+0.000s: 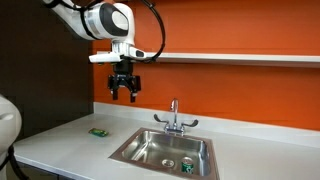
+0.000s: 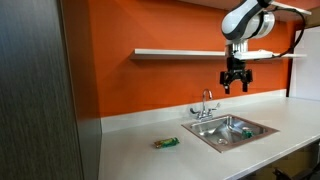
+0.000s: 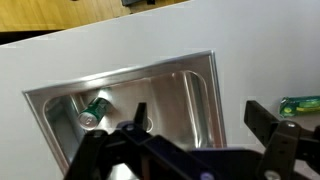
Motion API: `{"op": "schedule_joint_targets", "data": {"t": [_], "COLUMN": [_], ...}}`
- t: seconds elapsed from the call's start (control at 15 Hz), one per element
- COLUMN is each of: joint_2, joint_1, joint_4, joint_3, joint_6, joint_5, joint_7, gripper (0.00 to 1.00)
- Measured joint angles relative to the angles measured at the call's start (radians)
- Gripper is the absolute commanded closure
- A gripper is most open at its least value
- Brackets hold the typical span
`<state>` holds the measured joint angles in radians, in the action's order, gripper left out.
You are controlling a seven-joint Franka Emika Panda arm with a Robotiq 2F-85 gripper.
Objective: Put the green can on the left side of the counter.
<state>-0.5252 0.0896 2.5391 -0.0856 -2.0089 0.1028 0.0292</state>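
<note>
The green can (image 3: 93, 110) is inside the stainless steel sink (image 3: 120, 80) and appears to stand upright with its pale top showing. It is a small green spot in the basin in both exterior views (image 1: 186, 161) (image 2: 241, 130). The sink is set into the pale counter (image 1: 60, 145) (image 2: 150, 160). My gripper (image 1: 124, 93) (image 2: 237, 88) hangs high above the sink, open and empty. In the wrist view its fingers (image 3: 200, 115) are spread, one over the basin and one over the counter, and the can is off to one side of them.
A flat green rectangular item (image 1: 98, 131) (image 2: 166, 143) (image 3: 300, 104) lies on the counter beside the sink. A chrome faucet (image 1: 174, 115) (image 2: 207, 103) stands behind the basin. A thin white shelf (image 1: 230, 57) (image 2: 170, 52) runs along the orange wall.
</note>
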Motion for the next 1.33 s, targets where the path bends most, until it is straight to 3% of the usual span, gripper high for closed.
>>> {"op": "schedule_joint_targets", "data": {"t": [0.47, 1.0, 1.33], "joint_2": [0.115, 0.348, 0.478], "joint_1": [0.086, 0.146, 0.167], "joint_4": [0.018, 0.015, -0.025], "joint_3": [-0.08, -0.142, -0.182], "joint_6": [-0.174, -0.448, -0.544], "joint_5": [0.025, 0.031, 0.03], "joint_7": [0.0, 0.0, 0.0], "gripper": [0.0, 0.0, 0.0]}}
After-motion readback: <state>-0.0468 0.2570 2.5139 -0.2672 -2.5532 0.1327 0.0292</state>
